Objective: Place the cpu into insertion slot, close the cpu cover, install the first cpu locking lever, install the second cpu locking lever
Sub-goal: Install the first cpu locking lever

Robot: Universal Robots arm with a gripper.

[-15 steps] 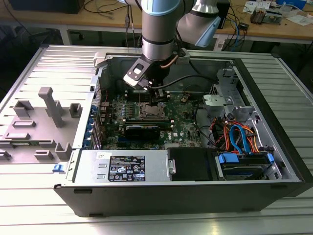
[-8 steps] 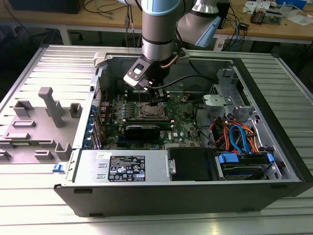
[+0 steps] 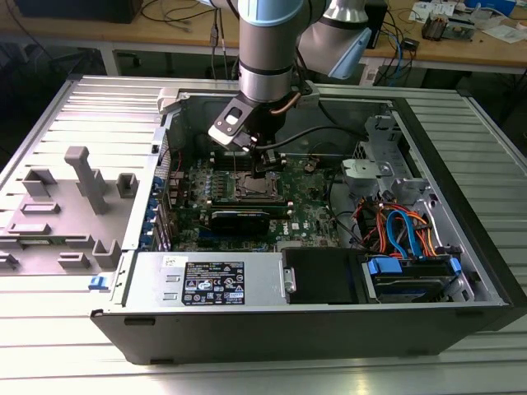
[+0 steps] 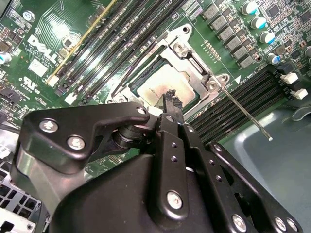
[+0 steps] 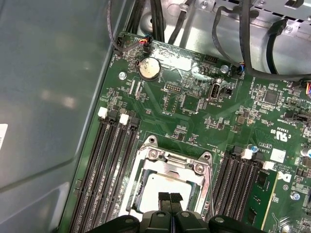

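**Inside the open case: end effector closed over the seated cpu**

On the exterior view's left, grey fixture blocks (image 3: 86, 177) stand on the slatted bench (image 3: 49, 337), beside the open computer case (image 3: 272, 325). Further right, the arm (image 3: 263, 49) reaches down over the green board (image 3: 309, 218). Its end effector (image 3: 265, 164) hangs directly above the cpu (image 3: 254, 188), fingertips (image 5: 165, 198) pressed together and gripping nothing. In the second wrist view the cpu (image 4: 155, 85) lies in the insertion slot (image 4: 141, 77). The cpu cover (image 4: 192, 60) lies flat around it. A thin lever rod (image 4: 245, 114) juts free past the socket corner. Memory slots (image 5: 104, 165) flank the socket closely. A long black card (image 3: 239, 218) lies just beside it. At the exterior view's right, blue and orange cables (image 3: 399, 226) crowd the drive bay.
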